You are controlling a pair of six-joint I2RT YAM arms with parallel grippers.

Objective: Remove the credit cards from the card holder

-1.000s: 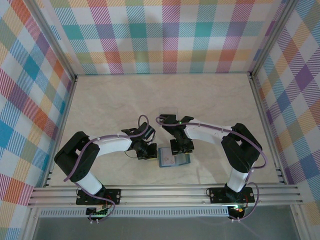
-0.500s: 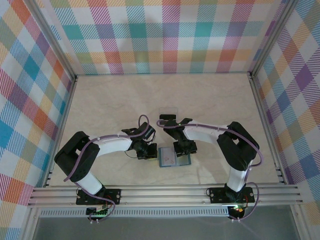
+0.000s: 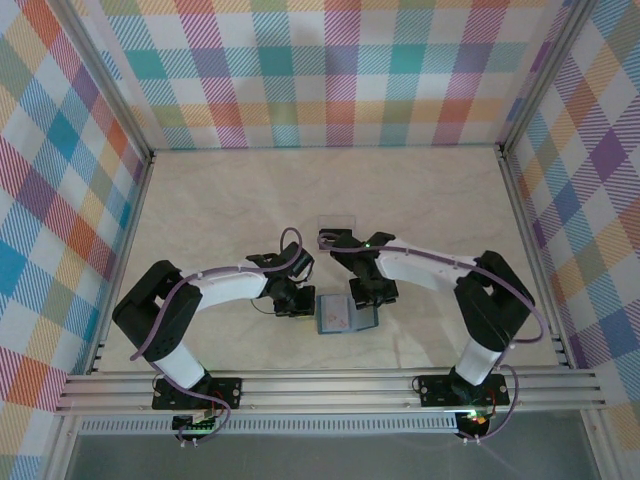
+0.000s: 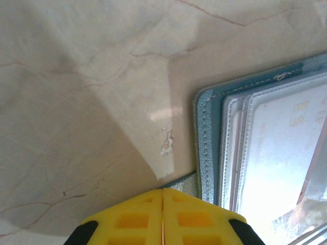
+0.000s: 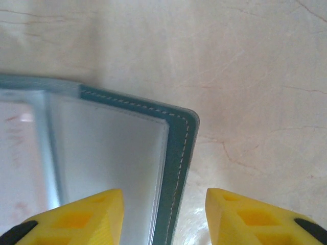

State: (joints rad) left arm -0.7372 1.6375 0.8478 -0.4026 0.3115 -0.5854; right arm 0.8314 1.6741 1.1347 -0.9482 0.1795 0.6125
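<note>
Since a second ago the right arm (image 3: 430,265) has swung its elbow outward, while the card holder (image 3: 345,312) has barely shifted. At the left, the left pincer (image 4: 163,217) has its fingers pressed together, tips at the holder's left edge. A teal strip (image 4: 181,179) runs under them; whether they pin it I cannot tell. The holder lies open and flat on the marble surface (image 3: 220,220), near the front, between both arms. It looks light and soft-covered, likely to slide unless held down. Its clear pockets (image 4: 231,143) hold the credit cards (image 4: 278,138), pale through the plastic. These look thin, stiff and slick, and are best taken by an exposed edge at a pocket mouth. The right pincer (image 5: 163,214) stands apart over the holder's stitched corner, clamping nothing.
</note>
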